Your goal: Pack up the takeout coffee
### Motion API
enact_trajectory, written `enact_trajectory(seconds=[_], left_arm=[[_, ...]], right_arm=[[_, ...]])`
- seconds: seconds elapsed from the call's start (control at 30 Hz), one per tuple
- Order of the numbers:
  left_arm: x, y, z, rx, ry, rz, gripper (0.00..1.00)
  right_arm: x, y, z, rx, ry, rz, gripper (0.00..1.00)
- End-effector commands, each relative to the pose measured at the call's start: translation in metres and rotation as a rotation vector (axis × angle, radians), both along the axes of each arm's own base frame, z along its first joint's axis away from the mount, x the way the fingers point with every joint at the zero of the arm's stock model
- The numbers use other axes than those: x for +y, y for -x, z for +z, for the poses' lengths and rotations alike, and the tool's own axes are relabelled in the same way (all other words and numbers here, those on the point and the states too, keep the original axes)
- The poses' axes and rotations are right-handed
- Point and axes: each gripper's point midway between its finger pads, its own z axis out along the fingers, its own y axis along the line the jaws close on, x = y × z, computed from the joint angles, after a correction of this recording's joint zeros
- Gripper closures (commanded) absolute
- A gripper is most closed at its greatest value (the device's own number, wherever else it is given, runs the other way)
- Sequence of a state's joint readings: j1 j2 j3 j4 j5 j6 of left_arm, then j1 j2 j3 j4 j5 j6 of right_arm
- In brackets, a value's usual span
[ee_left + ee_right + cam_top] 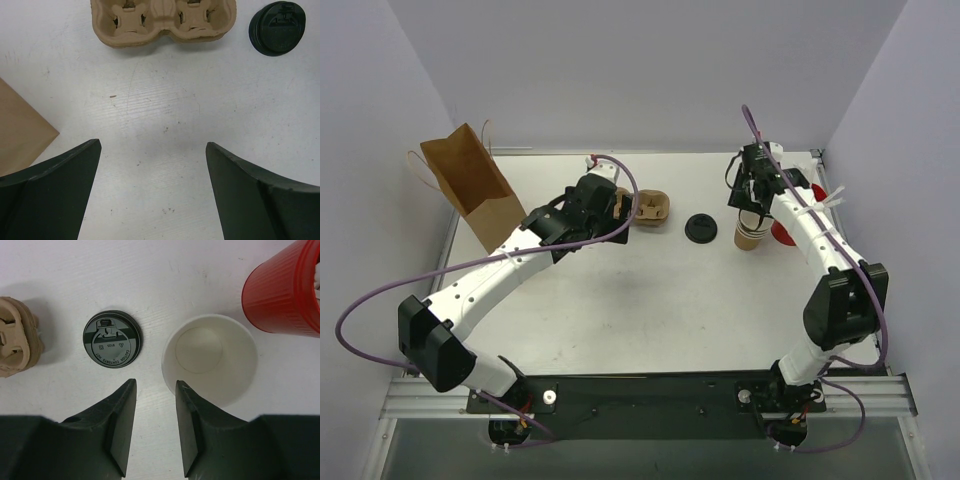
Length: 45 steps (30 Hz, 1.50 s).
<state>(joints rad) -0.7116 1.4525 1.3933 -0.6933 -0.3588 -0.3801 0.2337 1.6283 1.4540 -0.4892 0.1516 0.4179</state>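
Near far right edge of desk (620,300), kraft cup (750,234) stood lidless, black lid (701,227) lying beside. Right gripper (156,382) hovered above rim, jaws narrowly apart, empty. Left gripper (152,145) spread wide by cup carrier (162,22).

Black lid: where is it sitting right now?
In the top view the black lid lies loose on the table, between the pulp cup carrier on its left and the open paper cup on its right.
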Motion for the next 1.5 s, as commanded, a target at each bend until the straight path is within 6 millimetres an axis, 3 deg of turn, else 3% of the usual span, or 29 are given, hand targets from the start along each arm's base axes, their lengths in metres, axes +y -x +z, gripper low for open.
enact_trajectory(seconds=[0.0, 0.27, 0.4, 0.73, 1.13, 1.47], left_arm=[[0.003, -0.001, 0.020, -0.054, 0.032, -0.003, 0.03], [0.005, -0.001, 0.020, -0.057, 0.030, 0.001, 0.03], [0.005, 0.000, 0.022, -0.064, 0.036, 0.002, 0.02], [0.006, -0.001, 0.021, -0.066, 0.036, 0.004, 0.03], [0.006, -0.001, 0.020, -0.067, 0.038, 0.005, 0.02], [0.005, -0.001, 0.018, -0.060, 0.041, 0.002, 0.03]], right_arm=[[-0.004, -0.010, -0.004, 0.021, 0.008, 0.009, 0.69], [-0.008, -0.013, -0.022, 0.066, 0.027, -0.002, 0.78], [-0.010, -0.013, -0.028, 0.085, 0.040, -0.004, 0.88], [-0.011, -0.012, -0.040, 0.126, 0.059, 0.009, 0.86], [-0.019, -0.011, -0.028, 0.113, 0.102, -0.006, 1.00], [-0.029, -0.010, -0.008, 0.125, 0.265, -0.018, 1.00]])
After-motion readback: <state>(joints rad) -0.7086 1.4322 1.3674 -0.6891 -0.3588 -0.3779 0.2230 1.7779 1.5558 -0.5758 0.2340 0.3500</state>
